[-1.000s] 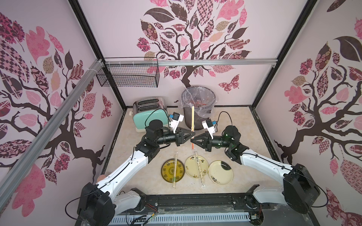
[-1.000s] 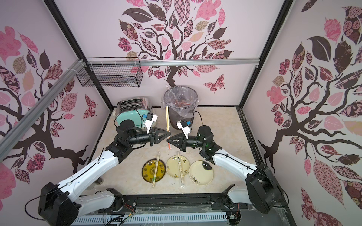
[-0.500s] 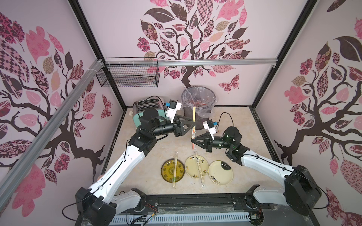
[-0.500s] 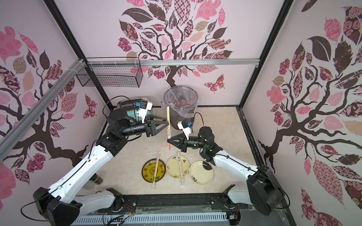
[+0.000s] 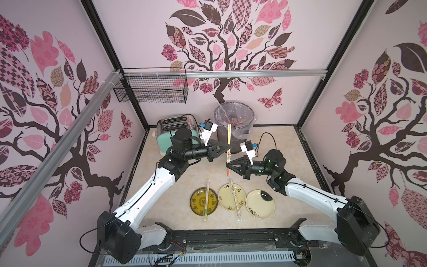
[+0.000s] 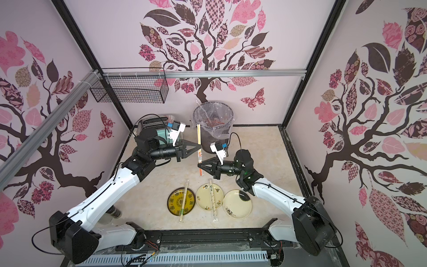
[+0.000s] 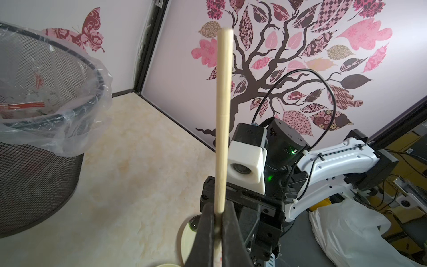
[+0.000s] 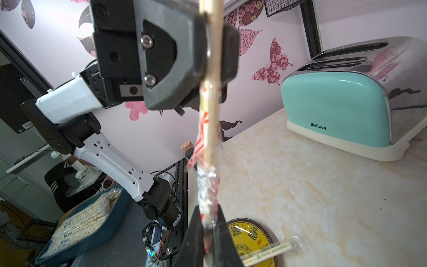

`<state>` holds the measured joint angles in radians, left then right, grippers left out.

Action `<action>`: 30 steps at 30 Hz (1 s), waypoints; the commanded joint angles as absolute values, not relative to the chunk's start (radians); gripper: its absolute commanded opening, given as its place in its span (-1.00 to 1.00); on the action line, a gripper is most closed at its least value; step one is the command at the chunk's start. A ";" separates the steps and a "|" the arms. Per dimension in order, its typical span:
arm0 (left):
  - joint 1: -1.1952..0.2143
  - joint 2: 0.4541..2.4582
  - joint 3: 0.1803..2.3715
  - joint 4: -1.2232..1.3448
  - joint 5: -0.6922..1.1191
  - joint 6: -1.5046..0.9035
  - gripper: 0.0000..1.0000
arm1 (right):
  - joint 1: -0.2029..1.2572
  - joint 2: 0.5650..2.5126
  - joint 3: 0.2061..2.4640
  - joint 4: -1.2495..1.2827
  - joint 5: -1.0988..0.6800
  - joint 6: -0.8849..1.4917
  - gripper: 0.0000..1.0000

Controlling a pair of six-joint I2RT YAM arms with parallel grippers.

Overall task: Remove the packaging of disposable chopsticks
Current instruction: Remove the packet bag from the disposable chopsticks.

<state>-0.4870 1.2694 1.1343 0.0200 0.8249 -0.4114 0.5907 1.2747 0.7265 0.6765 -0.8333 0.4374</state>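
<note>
Over the middle of the counter (image 5: 277, 150), one pair of disposable chopsticks (image 5: 229, 135) stands upright in the air between my two hands, just in front of the bin (image 5: 250, 115). My left hand (image 5: 227, 148) is closed tight on the sticks, bare pale wood rising above its jaws in the left wrist view (image 7: 223, 115). Lower down, the clear sleeve (image 5: 228, 159) with red printing is crumpled along the bottom half of the pair. My right hand (image 5: 228, 165) reaches in from the opposite side and pinches that sleeve shut, with crinkled plastic bunched between the two hands in the right wrist view (image 8: 206, 185).

Three plates sit in a row near the counter's front edge. A wrapped pair (image 5: 206, 198) lies across the dark yellow plate (image 5: 196, 203), and a second wrapped pair (image 5: 235, 200) lies across the cream plate (image 5: 225, 198) beside it. The third plate (image 5: 260, 205) is nearest my right arm. The mesh bin, lined with a clear bag, stands at the back edge. A mint-green toaster (image 5: 166, 136) occupies the back left corner.
</note>
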 commanded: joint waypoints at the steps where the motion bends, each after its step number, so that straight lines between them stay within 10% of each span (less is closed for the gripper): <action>1: -0.492 1.246 1.091 0.020 0.846 -0.439 -0.88 | 0.596 1.271 0.798 0.732 -0.818 0.424 -1.00; 30: -0.543 1.183 0.815 0.131 0.841 -0.542 -0.70 | 0.595 1.340 0.984 0.718 -0.847 0.428 -1.00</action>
